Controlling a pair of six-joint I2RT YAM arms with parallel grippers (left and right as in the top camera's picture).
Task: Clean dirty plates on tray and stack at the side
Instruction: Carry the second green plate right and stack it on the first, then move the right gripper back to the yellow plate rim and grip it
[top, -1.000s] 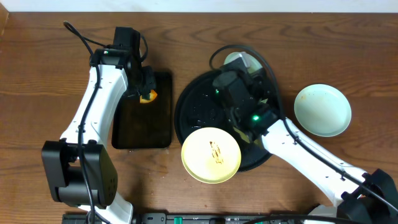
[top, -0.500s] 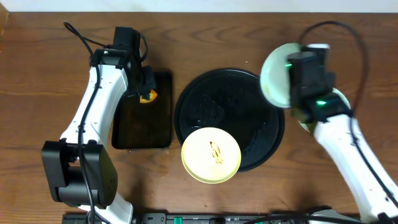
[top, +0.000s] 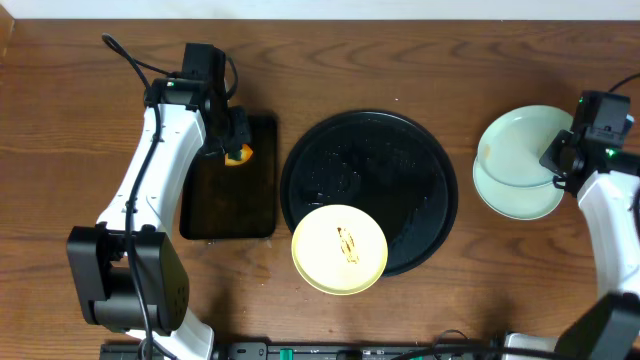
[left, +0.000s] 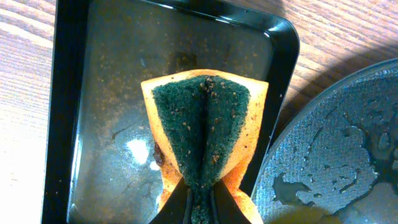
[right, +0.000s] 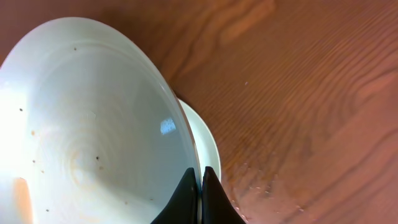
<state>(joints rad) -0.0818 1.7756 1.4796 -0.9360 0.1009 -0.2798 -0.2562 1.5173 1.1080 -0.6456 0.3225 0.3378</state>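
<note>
Yellow plate (top: 339, 249), a brown smear at its centre, sits at the near edge of the tray (top: 400, 150), overhanging the rim toward the robot's side of the wooden worktop (top: 80, 120). The glossy black tray shows wet patches and specks across its floor.

To the right, off the tray, the right fingers (right: 200, 177) are pinched tight on the rim of a mint plate (top: 512, 145). They hold it tilted over a second mint plate (top: 525, 203), which lies flat on the worktop just beside the tray. The two overlap, the held one shifted toward the far side; whether they touch cannot be told. The right wrist view shows the held plate's bowl pale and nearly clean, with a few dark specks and a faint tan trace.

Farther back on the left, the left fingers (left: 200, 202) are closed on a sponge (left: 202, 124), squeezing it into a fold. Its green scouring face is turned to the wrist camera and its orange edges flare to either side. The sponge is over the far right part of a small rectangular black pan (left: 93, 93), which lies just left of the tray, its floor wet and gritty.
</note>
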